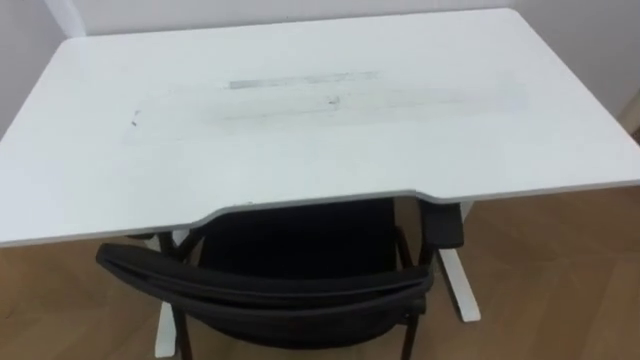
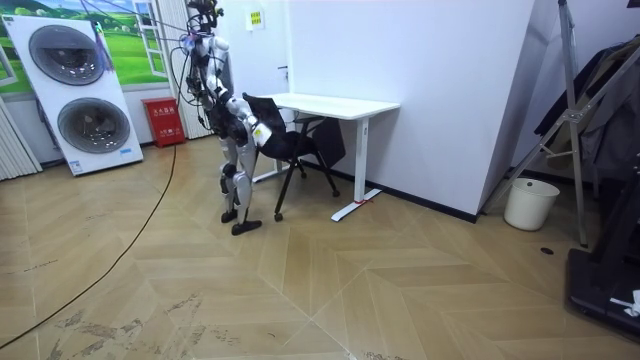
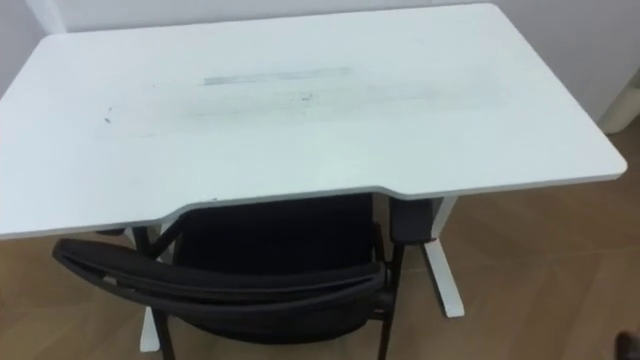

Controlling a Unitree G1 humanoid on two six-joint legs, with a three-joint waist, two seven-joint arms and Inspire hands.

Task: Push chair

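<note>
Black chair (image 1: 270, 290) at a white tabletop (image 1: 300, 130): the seat lies under the curved front edge, the backrest and one armrest just outside it, over a wooden floor (image 1: 550, 270). In the room view the robot stands directly behind the chair, facing the tabletop, with its right hand (image 2: 262, 129) apparently at the backrest. The state of its fingers cannot be told at this range.

Chair at the desk, robot behind it.
I see the chair (image 1: 270, 290) tucked partly under the desk (image 1: 300, 110), backrest nearest me; stacked washers (image 2: 80, 90) stand behind the robot, and a bin (image 2: 530, 203) is at the room view's right.
</note>
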